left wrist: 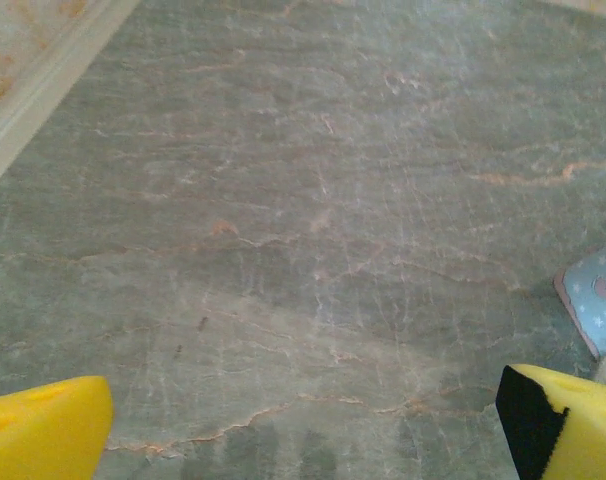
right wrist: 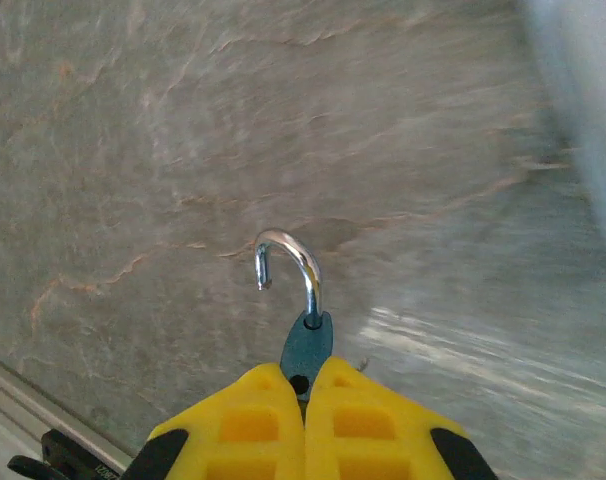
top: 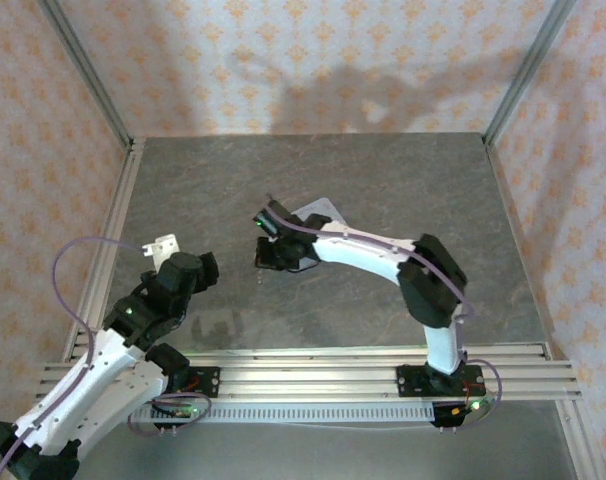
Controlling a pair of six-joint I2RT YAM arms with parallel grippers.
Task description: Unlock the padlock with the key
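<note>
**Right wrist view: padlock pinched, shackle end free**

Right wrist camera shows my right hand [right wrist: 305,385] closed on the padlock [right wrist: 306,345]. Both yellow fingers [right wrist: 248,420] press together on its teal body, and only the top of the body comes out beyond the tips. I think I hold it low on the body for a reason: the shackle [right wrist: 293,262] stays free in front of my fingertips, above the tabletop [right wrist: 163,150]. One leg of the shackle goes into the body. The short hooked end hangs in the air beside it, so I judge that the lock is already released, or nearly.

My left hand [left wrist: 303,430] is open, with its two fingertips wide apart and nothing between them. It moves high over bare tabletop. Ahead of it and to its right lies a corner of the pale blue tin [left wrist: 595,300].

From above, my right hand [top: 273,250] is just beside this tin [top: 318,210], and my left hand [top: 188,275] is apart from both.

Where the key is, I cannot tell.

I can read no brand or letters on the padlock. The tin shows only a small printed pattern, with no words.
</note>
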